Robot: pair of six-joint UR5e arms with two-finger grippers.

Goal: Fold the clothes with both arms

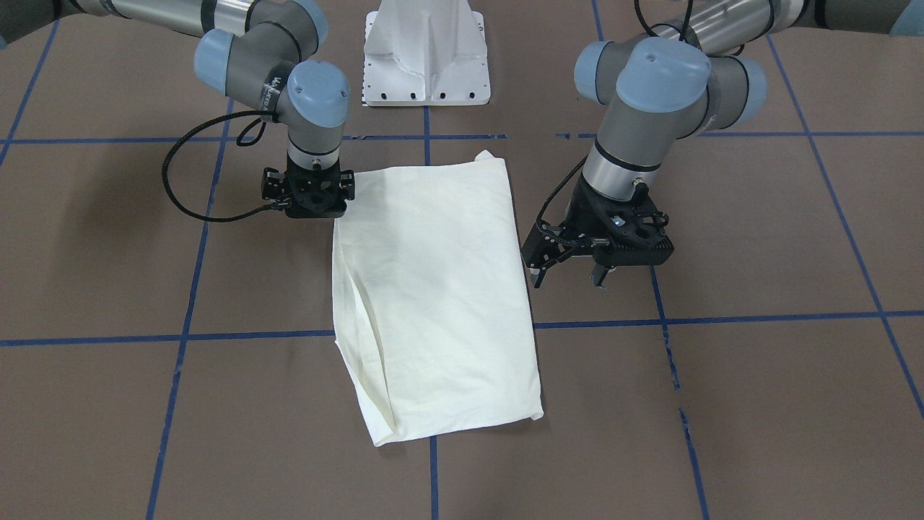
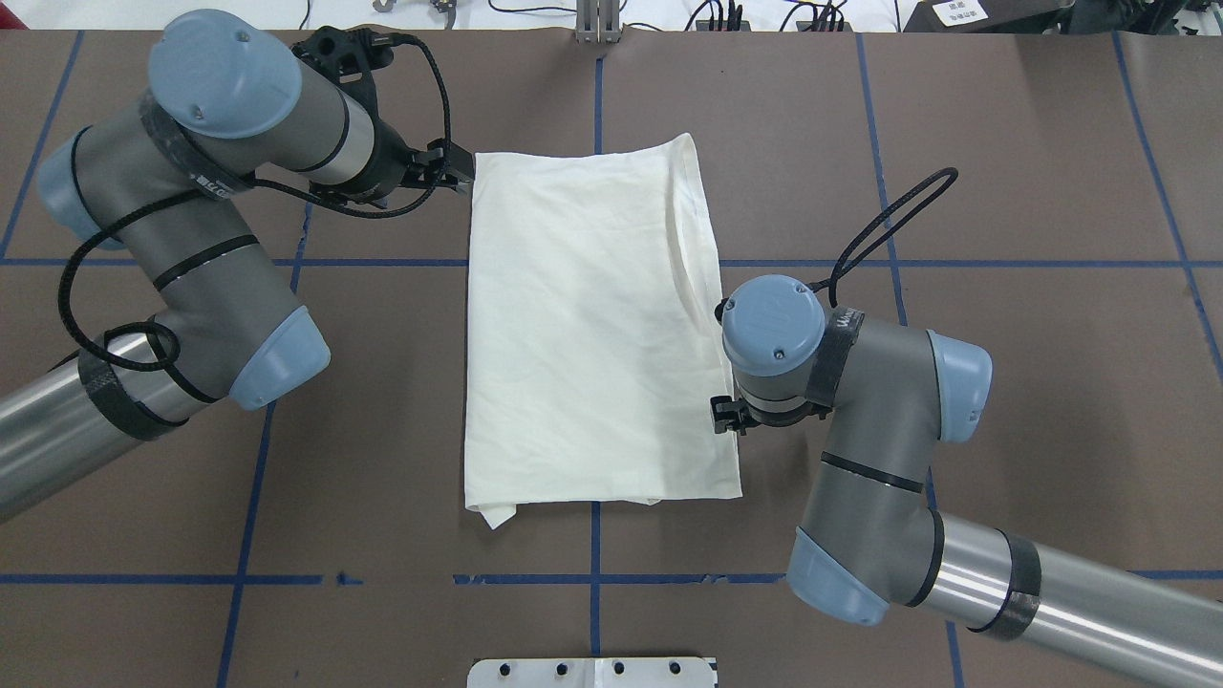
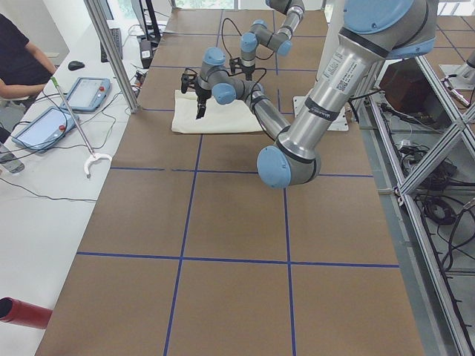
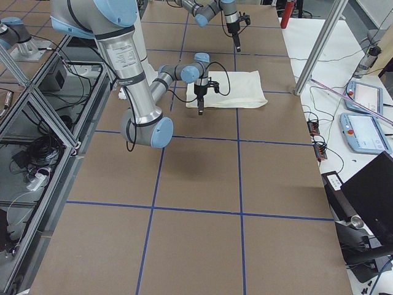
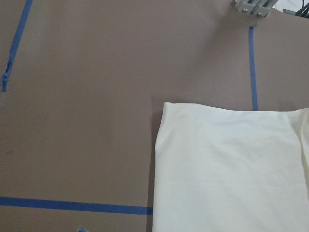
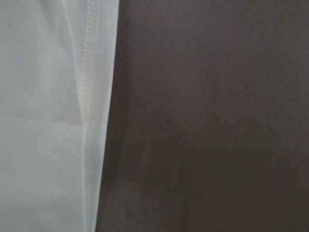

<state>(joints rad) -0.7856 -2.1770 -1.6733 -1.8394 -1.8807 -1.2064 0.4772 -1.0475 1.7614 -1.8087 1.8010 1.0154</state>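
The cream shirt (image 1: pixel 433 289) lies flat on the brown table, folded into a long rectangle with its plain side up; no print shows. It also shows in the overhead view (image 2: pixel 592 325). My left gripper (image 1: pixel 568 282) is open and empty. It hangs above the table beside the shirt's far corner on my left (image 2: pixel 463 172). The left wrist view shows that corner (image 5: pixel 227 169). My right gripper (image 1: pixel 312 206) points straight down, low beside the shirt's near edge on my right (image 2: pixel 728 418). Its fingers are hidden under the wrist. The right wrist view shows the stitched hem (image 6: pixel 87 72) and bare table.
The white pedestal base (image 1: pixel 426 58) stands at the robot's side of the table. Blue tape lines (image 2: pixel 597 96) grid the brown table. In the left side view a seated person (image 3: pixel 18 63) and tablets (image 3: pixel 85 93) are beyond the table's far edge.
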